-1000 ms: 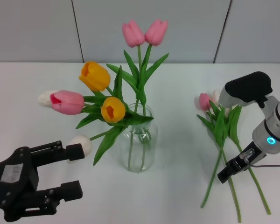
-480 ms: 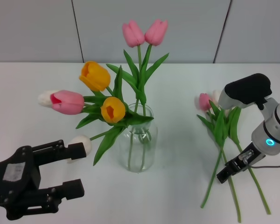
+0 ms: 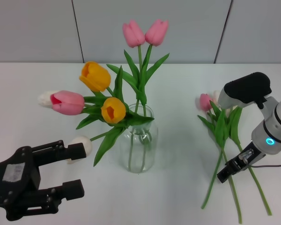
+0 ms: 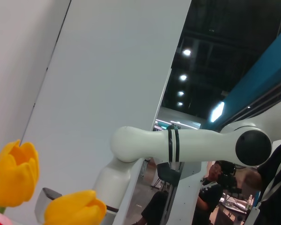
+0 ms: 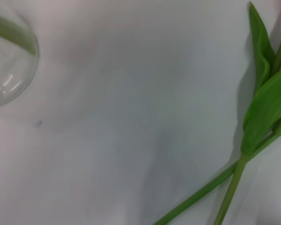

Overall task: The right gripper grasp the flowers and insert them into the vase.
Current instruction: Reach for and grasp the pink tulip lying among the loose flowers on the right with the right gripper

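- White table [image 3: 187,93], grey panelled wall [image 3: 37,28] behind; the left wrist view shows a dark hall with ceiling lights.
- Your right arm has stayed still since a second ago; nothing else moved either.
- Your right gripper [image 3: 230,170] sits low over the stems of the flowers [image 3: 221,126], which lie flat on the table right of the vase [image 3: 139,140]. Can't tell how wide its fingers are, or whether they touch.
- Your left gripper [image 3: 61,173] is parked near-left, fingers spread, empty.
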